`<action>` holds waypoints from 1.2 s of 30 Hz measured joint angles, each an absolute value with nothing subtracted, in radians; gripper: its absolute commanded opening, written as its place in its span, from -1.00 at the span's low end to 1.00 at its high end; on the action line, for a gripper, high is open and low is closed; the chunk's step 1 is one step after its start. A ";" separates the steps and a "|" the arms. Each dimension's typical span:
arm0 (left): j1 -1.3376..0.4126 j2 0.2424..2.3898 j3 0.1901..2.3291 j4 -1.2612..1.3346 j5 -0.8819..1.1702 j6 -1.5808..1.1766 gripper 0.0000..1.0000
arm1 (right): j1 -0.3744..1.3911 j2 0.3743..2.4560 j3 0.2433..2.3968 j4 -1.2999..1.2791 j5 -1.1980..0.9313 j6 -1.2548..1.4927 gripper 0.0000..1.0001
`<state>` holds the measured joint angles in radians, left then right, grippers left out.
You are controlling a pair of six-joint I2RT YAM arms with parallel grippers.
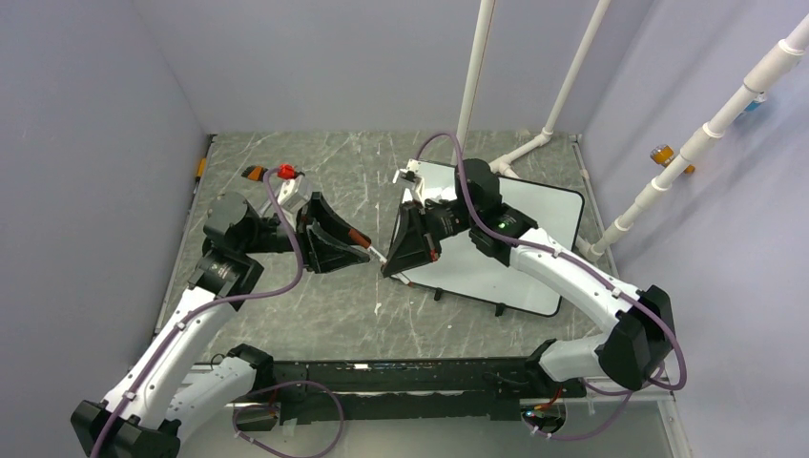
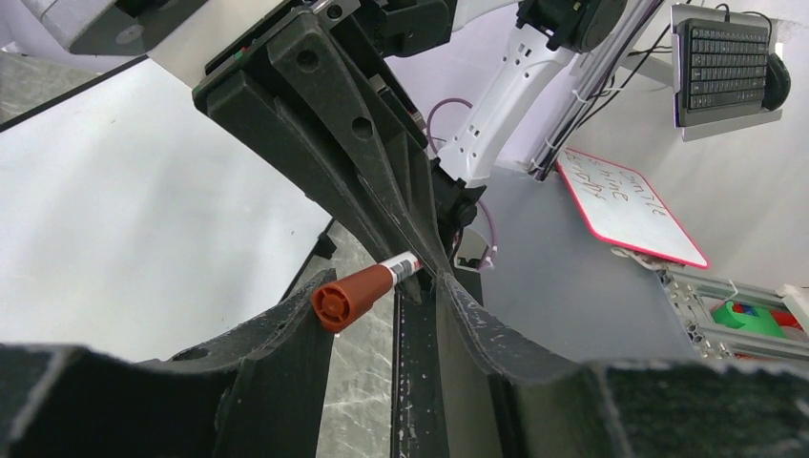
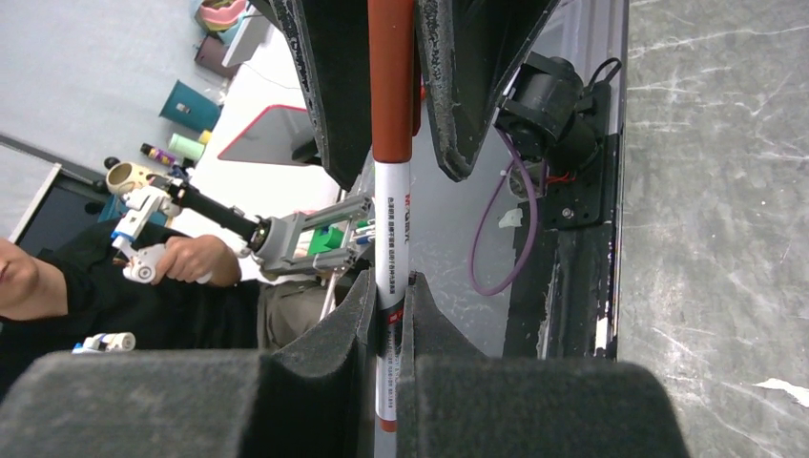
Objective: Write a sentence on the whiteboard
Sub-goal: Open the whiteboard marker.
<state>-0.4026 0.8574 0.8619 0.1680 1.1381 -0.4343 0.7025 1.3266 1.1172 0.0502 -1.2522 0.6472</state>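
**Marker held between my two grippers, board waiting on the right**

The table (image 1: 286, 315) carries the whiteboard (image 1: 534, 258) on its right half, toward the far right corner. The board's long axis runs almost along the far edge, with the right end turned a little toward the near edge. I judge the board to be stiff, light and smooth. It may slide on its small feet when I press, so I would hold it only by the rim. On its bare part I see no letters of the sentence.

My right gripper (image 3: 389, 291) is clamped on the white barrel of the marker (image 3: 391, 219). My left gripper (image 2: 384, 281) stands around the red-brown cap (image 2: 348, 296), but I cannot tell if it presses on it.

The marker lies nearly level above the table's middle, just beside the board's left edge, with its cap toward the left edge. It is thin, stiff and probably slippery. I think the cap needs a straight pull along this axis.
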 measured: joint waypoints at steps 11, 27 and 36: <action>-0.403 0.879 0.894 0.150 1.137 -0.433 -0.11 | 0.702 1.346 1.129 0.033 -1.267 0.639 -1.00; -0.404 0.865 0.904 0.121 1.116 -0.439 -1.00 | 0.690 1.346 1.157 -0.057 -1.246 0.565 0.15; -0.404 0.810 0.868 0.187 0.903 -0.546 -1.00 | 0.659 1.234 1.141 -0.054 -0.983 0.547 0.33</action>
<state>-0.4038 0.8097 0.8680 0.1875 0.9031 -0.5461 0.6586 1.2339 1.1408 -0.0544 -0.9833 0.5472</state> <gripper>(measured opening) 0.126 0.651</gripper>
